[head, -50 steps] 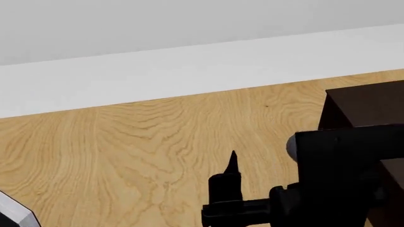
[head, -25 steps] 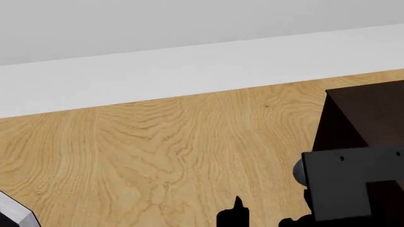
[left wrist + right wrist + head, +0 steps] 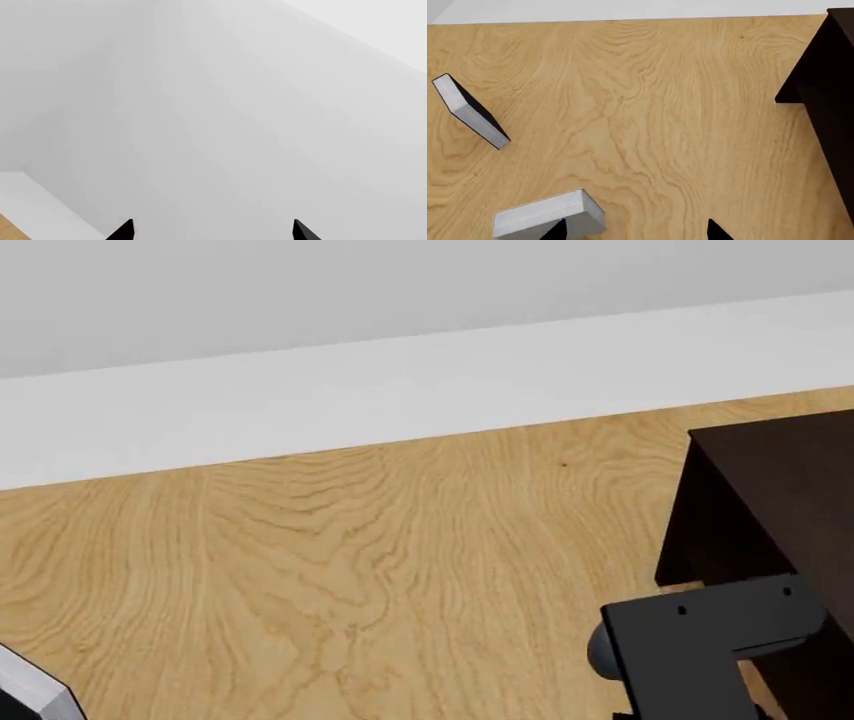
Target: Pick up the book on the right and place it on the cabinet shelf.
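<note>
In the right wrist view a plain grey book (image 3: 546, 212) lies on the wood floor. My right gripper (image 3: 635, 230) is open; one fingertip (image 3: 557, 229) overlaps the book's end and the other stands over bare floor. Whether it touches the book I cannot tell. The dark, almost black cabinet (image 3: 827, 95) stands off to one side, and its top also shows in the head view (image 3: 781, 490); its shelf is not visible. My left gripper (image 3: 212, 231) is open, facing only a white wall, with nothing between its fingers.
A second book (image 3: 470, 112), with a pale edge and a black side, stands tilted on the floor farther from the cabinet. A grey corner (image 3: 30, 690) pokes into the head view's lower left. A white baseboard (image 3: 400, 390) runs along the wall. My right arm's black link (image 3: 707, 650) overlaps the cabinet.
My right arm has sunk toward the bottom of the head view. Its black fingertip, seen a second ago, has dropped out of that frame. The left arm's earlier position is not shown.
</note>
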